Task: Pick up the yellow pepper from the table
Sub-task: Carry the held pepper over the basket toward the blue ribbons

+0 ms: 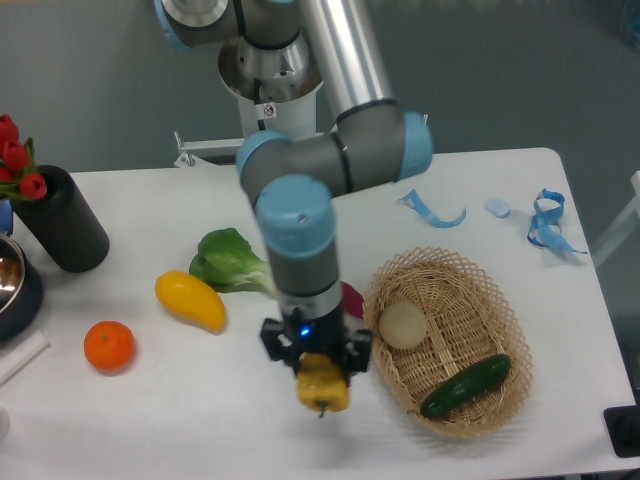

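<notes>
**Pepper in the gripper beside the basket**

Pepper first: the yellow pepper sits between the fingers of the gripper, whose jaws pinch it from either side, stem end pointing down. It appears to hang clear of the table, near the front edge and just left of the wicker basket.

Around it, a smooth yellow oval fruit lies to the left, with a leafy green vegetable just behind it and an orange further left, well apart from the pepper. A dark red vegetable is mostly hidden behind the arm's wrist, close to the basket's left rim. At the far left stand a black cylinder beside red tulips, and part of a dark bowl shows at the frame edge. Blue ribbon scraps and lie near the back right of the table, with a small pale disc between them.

The basket holds a pale round onion near its left side and a dark green cucumber lying diagonally toward its front. The bowl's contents cannot be told.
</notes>
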`<control>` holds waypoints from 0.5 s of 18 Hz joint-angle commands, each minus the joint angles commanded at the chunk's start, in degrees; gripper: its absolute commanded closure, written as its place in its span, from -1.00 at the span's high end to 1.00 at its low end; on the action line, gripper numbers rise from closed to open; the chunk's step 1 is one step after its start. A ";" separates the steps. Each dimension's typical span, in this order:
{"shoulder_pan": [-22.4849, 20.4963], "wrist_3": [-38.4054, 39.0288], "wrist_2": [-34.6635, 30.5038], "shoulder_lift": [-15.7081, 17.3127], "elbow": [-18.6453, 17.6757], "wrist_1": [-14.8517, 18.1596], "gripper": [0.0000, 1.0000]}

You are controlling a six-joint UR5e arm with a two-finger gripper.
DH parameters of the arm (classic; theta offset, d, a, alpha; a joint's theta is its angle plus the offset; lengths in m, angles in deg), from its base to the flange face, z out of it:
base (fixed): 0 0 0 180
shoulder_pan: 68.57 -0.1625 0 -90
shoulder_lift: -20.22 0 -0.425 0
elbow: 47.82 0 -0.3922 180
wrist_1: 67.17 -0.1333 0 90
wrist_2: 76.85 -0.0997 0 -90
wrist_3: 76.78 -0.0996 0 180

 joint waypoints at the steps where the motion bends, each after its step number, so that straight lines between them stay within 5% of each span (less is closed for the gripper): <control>1: -1.58 -3.07 0.00 0.97 0.00 2.11 -0.25; 6: -11.16 -17.05 0.26 5.02 -0.17 11.52 -0.25; 9: -17.14 -24.71 1.05 5.90 -0.44 12.86 -0.25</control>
